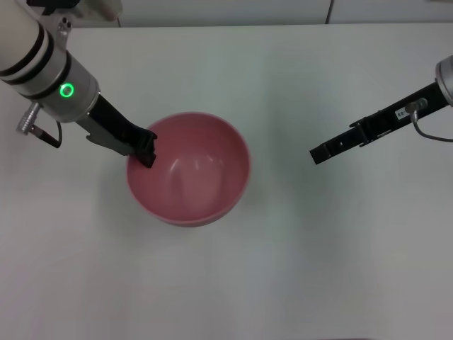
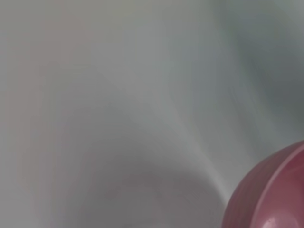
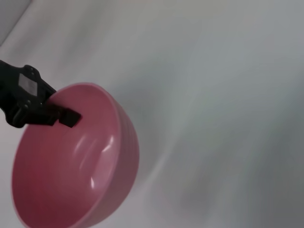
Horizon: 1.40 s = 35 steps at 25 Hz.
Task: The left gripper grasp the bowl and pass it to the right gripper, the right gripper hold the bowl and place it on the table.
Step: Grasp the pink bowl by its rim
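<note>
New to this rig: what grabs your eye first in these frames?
The glossy pink bowl stands out left of centre on the plain white table. The left gripper is at the bowl's left rim, one of its fingers reaching inside the rim, with a green ring glowing on its arm. The right gripper hangs apart on the right, pointing toward the bowl without touching it.

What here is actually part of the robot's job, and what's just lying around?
Part of the job:
- bowl
- left gripper, clamped on the bowl's rim
- right gripper, waiting off to the bowl's right
- table

Lying about:
- a sliver of something reddish-pink at the bottom edge of the head view
</note>
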### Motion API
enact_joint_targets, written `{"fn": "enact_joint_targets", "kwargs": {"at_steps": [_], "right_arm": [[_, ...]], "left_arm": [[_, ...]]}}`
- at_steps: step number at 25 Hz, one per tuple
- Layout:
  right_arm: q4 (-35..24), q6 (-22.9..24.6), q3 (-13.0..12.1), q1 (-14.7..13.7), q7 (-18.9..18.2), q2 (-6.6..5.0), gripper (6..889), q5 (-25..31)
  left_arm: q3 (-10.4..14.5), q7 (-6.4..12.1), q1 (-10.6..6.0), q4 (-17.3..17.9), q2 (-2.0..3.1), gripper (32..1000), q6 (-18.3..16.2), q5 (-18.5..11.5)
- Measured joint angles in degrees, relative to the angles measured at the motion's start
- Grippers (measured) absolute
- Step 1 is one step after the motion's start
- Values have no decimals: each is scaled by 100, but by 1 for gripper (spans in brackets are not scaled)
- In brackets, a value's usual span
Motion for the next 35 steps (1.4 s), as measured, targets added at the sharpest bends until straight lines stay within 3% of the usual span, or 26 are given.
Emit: {"fn": "enact_joint_targets", "kwargs": {"at_steps": [8, 20, 28, 35], "right_arm": [[-17, -86, 39, 189, 22, 0, 853, 149], [-21, -82, 24, 396, 53, 1, 849, 231], [118, -39, -12, 660, 127, 1, 847, 203], [523, 49, -216, 892, 131, 1, 844, 186]], "left_arm": [[170, -106, -27, 5, -15, 74, 0, -5], [829, -449, -51, 386, -24, 84, -1, -405], [878, -518, -204, 336, -23, 90, -122, -374], [859, -538, -287, 325, -7, 96, -197, -370]]}}
